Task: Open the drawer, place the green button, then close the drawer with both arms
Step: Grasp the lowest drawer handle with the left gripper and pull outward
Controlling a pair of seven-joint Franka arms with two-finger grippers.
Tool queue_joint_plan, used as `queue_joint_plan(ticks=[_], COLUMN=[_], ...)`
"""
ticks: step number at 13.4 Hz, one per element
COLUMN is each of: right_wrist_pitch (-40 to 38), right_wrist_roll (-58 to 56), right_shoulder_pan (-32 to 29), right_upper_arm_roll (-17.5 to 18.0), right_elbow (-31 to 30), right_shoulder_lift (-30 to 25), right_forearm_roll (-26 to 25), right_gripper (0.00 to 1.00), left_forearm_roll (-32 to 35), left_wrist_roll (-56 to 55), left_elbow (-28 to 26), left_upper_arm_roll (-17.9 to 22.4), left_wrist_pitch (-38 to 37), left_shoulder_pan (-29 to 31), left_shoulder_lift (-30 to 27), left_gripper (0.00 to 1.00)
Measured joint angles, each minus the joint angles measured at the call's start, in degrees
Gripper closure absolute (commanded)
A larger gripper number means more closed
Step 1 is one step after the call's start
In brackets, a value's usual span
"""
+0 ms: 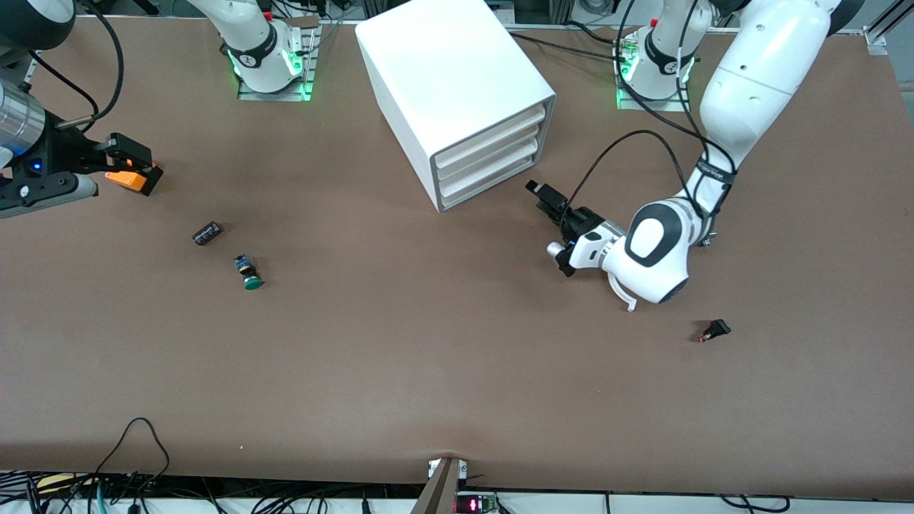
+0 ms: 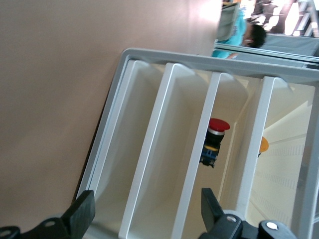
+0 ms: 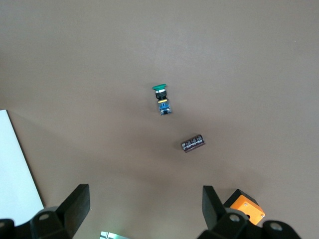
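- The left gripper (image 1: pixel 546 200) hangs low just in front of the cabinet (image 1: pixel 457 78). Its jaws are spread wide with nothing between them. In the left wrist view they straddle the tray fronts.
- The drawer (image 1: pixel 493 187), lowest of the stack, looks shut, flush with the trays above. In the front view its face lies at about nine to ten o'clock from those jaws, very near. I can't tell whether a fingertip touches it.
- I'd say the opening pull turns on that gap: the left arm is much the nearer one to the drawer.
- The right gripper (image 1: pixel 136 165) waits over bare table (image 1: pixel 428 357) at the right arm's end, jaws wide and empty.
- The button (image 1: pixel 248 273) lies on its side on the table, between four and five o'clock from the right gripper and well apart from it. Its stem points to eleven o'clock and its green cap to five.
- The right arm is clearly nearer the button. A dark cylinder (image 1: pixel 207 233) lies just beside it at ten o'clock.
- Hard to make out: I see no handle on the drawer. A red-capped button (image 2: pixel 215 142) sits in an upper tray, partly hidden by a tray front.
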Motion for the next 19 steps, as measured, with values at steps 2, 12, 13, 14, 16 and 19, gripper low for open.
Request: queue_joint_plan(ticks=[2, 12, 13, 14, 16, 19], right_wrist_pitch=[0.0, 0.0, 0.0, 0.02, 0.03, 0.05], right_wrist_roll=[0.0, 0.0, 0.0, 0.0, 0.0, 0.0], right_shoulder_pan=[0.0, 0.0, 0.0, 0.0, 0.0, 0.0], right_upper_arm_roll=[0.0, 0.0, 0.0, 0.0, 0.0, 0.0], right_elbow=[0.0, 0.0, 0.0, 0.01, 0.01, 0.01], right_shoulder_lift=[0.0, 0.0, 0.0, 0.0, 0.0, 0.01], right_forearm_roll=[0.0, 0.0, 0.0, 0.0, 0.0, -0.01], right_gripper=[0.0, 0.0, 0.0, 0.0, 0.0, 0.0], left_forearm_roll=[-4.39, -21.36, -22.26, -23.3, -24.11, -24.12], left_wrist_roll=[5.66, 19.44, 19.56, 19.6, 19.7, 19.71], left_elbow=[-2.29, -8.2, -8.52, -8.68, -8.79, -8.77], left_upper_arm_roll=[-0.05, -0.22, -0.24, -0.14, -0.14, 0.19], left_wrist_pitch=[2.59, 7.64, 8.89, 9.93, 11.18, 11.36], left_shoulder_pan=[-1.39, -10.08, -11.43, -12.51, -13.72, -13.57], left_shoulder_lift=[0.72, 4.1, 4.1, 4.1, 4.1, 4.09], left_gripper=[0.13, 0.53, 0.56, 0.6, 0.7, 0.86])
